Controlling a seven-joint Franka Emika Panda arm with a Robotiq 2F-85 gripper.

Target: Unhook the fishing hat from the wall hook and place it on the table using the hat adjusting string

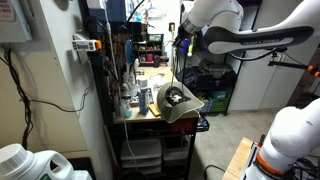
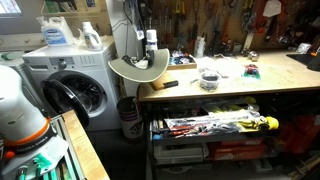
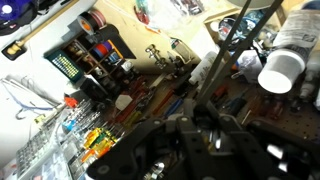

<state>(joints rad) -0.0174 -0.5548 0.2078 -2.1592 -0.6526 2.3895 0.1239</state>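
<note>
- Hat [image 1: 178, 100] sits at the near end of the table [image 1: 151, 76], upside down, its floppy brim sticking out past the edge; in an exterior view the hat [image 2: 138, 68] shows just beside the washing machine [image 2: 70, 88]
- I cannot tell whether it rests fully on the wood or hangs just above it
- My claw [image 1: 181, 45] hovers straight above the hat, well clear of it; its jaws are closed
- A thin dark cord [image 1: 176, 68] runs taut from my claw down to the hat, so I am pinching the cord
- Wrist view: my claw [image 3: 210, 120] fills the bottom, dark and blurred; thin cord lines [image 3: 235, 40] run away from it; a white-capped bottle [image 3: 281, 70] stands among the bench clutter
</note>
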